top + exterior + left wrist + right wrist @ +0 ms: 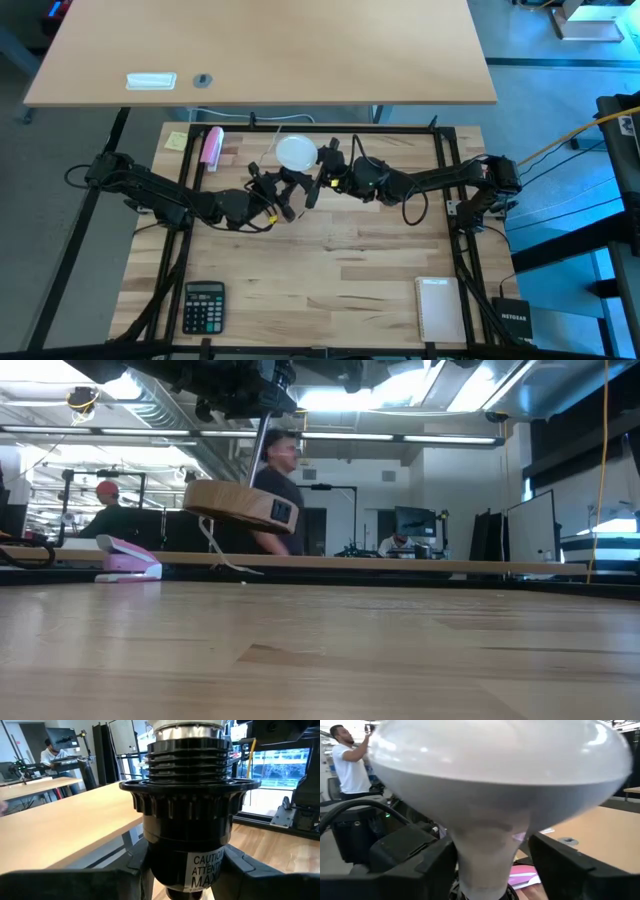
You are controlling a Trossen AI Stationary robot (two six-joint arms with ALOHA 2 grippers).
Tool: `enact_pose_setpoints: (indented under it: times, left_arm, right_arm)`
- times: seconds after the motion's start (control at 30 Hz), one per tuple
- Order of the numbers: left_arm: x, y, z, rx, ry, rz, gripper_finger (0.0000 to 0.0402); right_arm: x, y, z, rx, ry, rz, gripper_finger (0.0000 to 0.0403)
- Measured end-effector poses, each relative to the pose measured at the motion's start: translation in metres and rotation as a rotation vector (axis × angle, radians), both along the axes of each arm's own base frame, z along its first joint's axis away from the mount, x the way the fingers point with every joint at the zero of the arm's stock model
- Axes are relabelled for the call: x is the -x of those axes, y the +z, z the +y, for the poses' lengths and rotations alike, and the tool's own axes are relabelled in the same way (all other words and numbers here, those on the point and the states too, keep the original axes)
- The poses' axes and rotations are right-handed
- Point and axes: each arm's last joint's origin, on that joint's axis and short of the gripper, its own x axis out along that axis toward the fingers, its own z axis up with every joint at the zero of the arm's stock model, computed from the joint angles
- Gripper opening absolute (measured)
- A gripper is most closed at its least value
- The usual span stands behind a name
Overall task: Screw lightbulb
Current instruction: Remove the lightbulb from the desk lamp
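left claw (283, 199) grips the black socket (187, 820) low on its body, one finger each side, holding it up off the desk (330, 270) with its wooden disc (240, 506); in the low view the disc hangs tilted in the air. lightbulb (296, 153) sits in the socket mouth, globe up, between the two claws toward the back edge of the desk. right claw (327, 170) is at the bulb's neck, fingers (415, 857) either side with a visible gap on at least one side, so partly open and not clearly clamped yet

judgement: step in hand is regrip for another twist. close on the neck squarely, keep the bulb axis in line with the socket, left holds firm as counter-torque, light squeeze only since it may be glass

pose: both arms reach inward from the desk sides, forearms raised, wrists meeting near centre-back
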Motion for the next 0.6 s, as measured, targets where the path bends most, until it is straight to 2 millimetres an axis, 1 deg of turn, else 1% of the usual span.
enact_pose_setpoints:
  times: [0.17,0.27,0.37,0.47,0.6]
  left_arm:
    - [0.000,0.000,0.000,0.000,-0.001,0.000,0.0126]
    - [0.000,0.000,-0.001,-0.002,-0.007,0.005,0.0126]
    - [0.001,0.000,-0.006,-0.007,-0.035,0.010,0.0126]
    - [0.002,0.000,-0.015,-0.008,-0.091,0.007,0.0126]
    - [0.004,0.004,-0.028,-0.005,-0.238,-0.009,0.0126]
  right_arm:
    - [-0.002,-0.003,0.001,0.006,0.036,0.007,0.0198]
    - [-0.003,-0.004,0.002,0.034,0.063,0.022,0.0156]
    - [-0.002,-0.003,0.003,0.066,0.088,0.036,0.0151]
    - [0.001,0.001,0.005,0.076,0.155,0.047,0.0151]
    - [0.010,0.011,0.009,0.091,0.300,0.057,0.0151]
